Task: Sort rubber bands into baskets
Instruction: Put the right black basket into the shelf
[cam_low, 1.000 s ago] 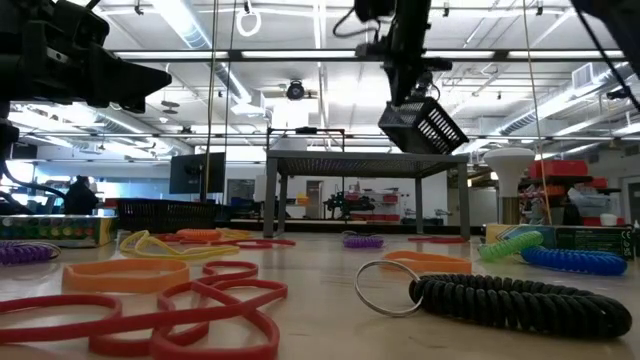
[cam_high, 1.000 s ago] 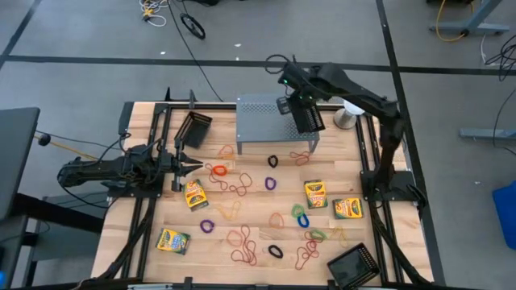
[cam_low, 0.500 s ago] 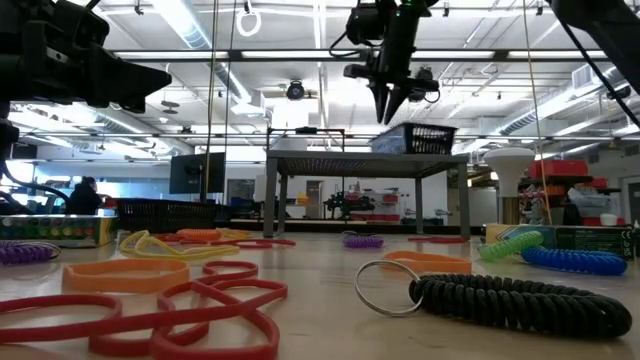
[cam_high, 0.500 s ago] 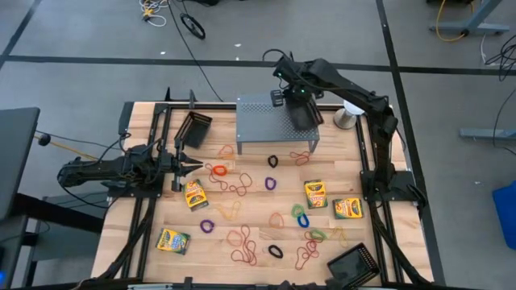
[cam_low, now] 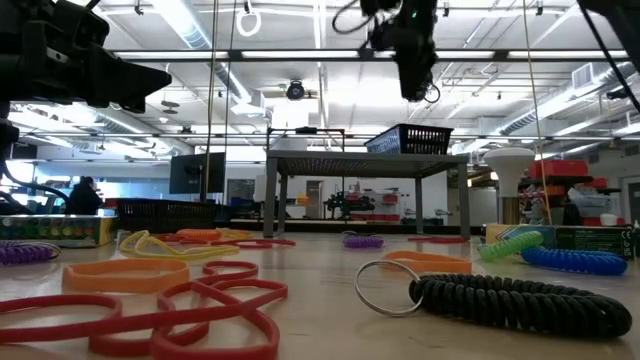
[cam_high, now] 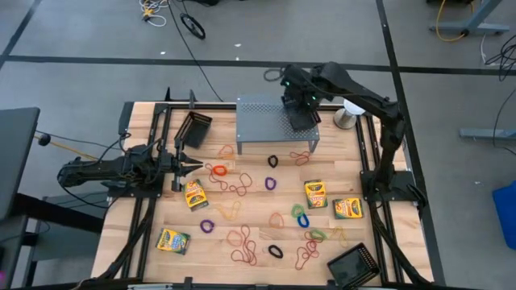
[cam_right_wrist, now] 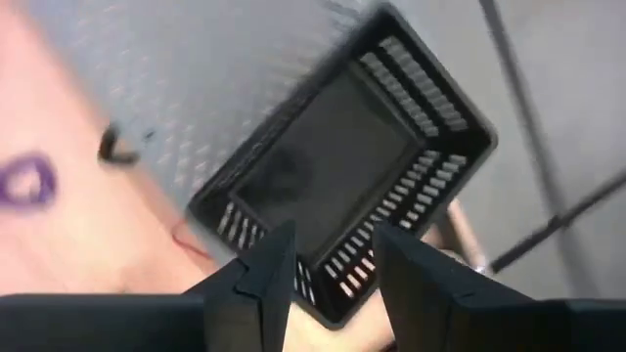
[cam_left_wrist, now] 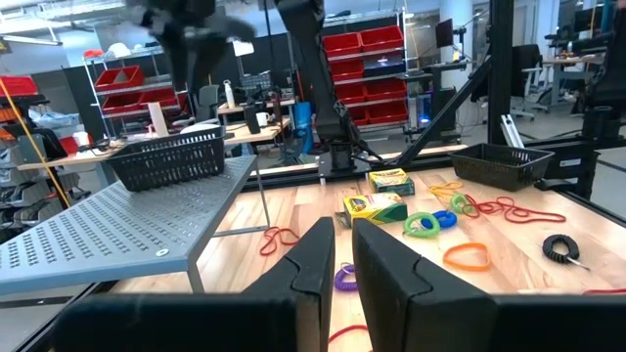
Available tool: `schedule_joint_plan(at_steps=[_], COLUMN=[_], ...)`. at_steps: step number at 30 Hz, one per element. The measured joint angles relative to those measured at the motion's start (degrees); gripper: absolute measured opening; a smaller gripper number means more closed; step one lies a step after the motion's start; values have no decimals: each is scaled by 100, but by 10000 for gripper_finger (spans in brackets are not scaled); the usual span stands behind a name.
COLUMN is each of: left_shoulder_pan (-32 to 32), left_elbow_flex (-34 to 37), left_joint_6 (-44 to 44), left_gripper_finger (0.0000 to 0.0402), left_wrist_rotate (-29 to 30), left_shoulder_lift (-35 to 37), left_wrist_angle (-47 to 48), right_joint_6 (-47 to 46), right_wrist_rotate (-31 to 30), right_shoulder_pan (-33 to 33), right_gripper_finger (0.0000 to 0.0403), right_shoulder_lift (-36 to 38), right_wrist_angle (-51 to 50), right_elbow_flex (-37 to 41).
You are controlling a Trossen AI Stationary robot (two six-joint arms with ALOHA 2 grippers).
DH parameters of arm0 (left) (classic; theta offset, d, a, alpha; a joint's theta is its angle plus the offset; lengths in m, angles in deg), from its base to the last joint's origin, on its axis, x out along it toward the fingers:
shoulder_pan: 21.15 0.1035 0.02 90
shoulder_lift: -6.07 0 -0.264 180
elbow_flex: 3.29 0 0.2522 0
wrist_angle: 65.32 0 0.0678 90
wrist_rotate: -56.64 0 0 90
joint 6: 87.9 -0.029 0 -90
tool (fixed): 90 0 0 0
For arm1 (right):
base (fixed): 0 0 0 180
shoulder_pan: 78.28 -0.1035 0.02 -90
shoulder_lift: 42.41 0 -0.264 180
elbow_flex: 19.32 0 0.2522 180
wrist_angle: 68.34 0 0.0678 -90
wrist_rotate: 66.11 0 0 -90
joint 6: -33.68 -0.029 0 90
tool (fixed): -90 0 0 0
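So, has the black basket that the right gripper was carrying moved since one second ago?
Yes. The basket has come down and now sits on the grey stand; the right gripper hangs above it, jaws apart.

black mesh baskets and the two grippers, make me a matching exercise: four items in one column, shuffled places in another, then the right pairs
Items:
1. black mesh basket below the right gripper
2. black mesh basket near the left gripper
3. black mesh basket far from both arms
4. left gripper

Places:
A. on the wooden table's near right corner
B. on top of the grey perforated metal stand
C. well above the table's left side, beside an orange rubber band
D. on the table, left of the stand

Pairs: 1-B, 2-D, 3-A, 4-C
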Motion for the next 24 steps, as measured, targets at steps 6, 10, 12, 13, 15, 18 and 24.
schedule_joint_plan(at_steps=[6, 10, 12, 13, 15, 18, 24], left_shoulder_pan=[2, 1, 1, 0, 1, 1, 1], left_elbow_flex=[-1, -1, 1, 1, 0, 1, 1], left_joint_6=[0, 0, 0, 0, 0, 1, 0], left_gripper_finger=[50, 50, 50, 50, 50, 50, 50], left_wrist_rotate=[0, 0, 0, 0, 0, 0, 0], left_shoulder_lift=[-2, 0, 0, 0, -1, -2, -2], left_wrist_angle=[0, 2, 1, 0, 0, 1, 2], right_joint_6=[1027, 1621, 1895, 2017, 2231, 2457, 2566], right_wrist_rotate=[276, 232, 32, -69, -134, -136, -145], right_shoulder_pan=[-256, -282, -303, -303, -301, -258, -213], right_gripper_finger=[149, 149, 149, 149, 149, 148, 124], right_shoulder_lift=[545, 840, 961, 999, 1068, 1058, 1045], right_wrist_angle=[385, 1074, 1425, 1617, 1856, 1962, 2065], right_elbow_flex=[926, 2013, 2484, 2663, 2933, 3115, 3149])
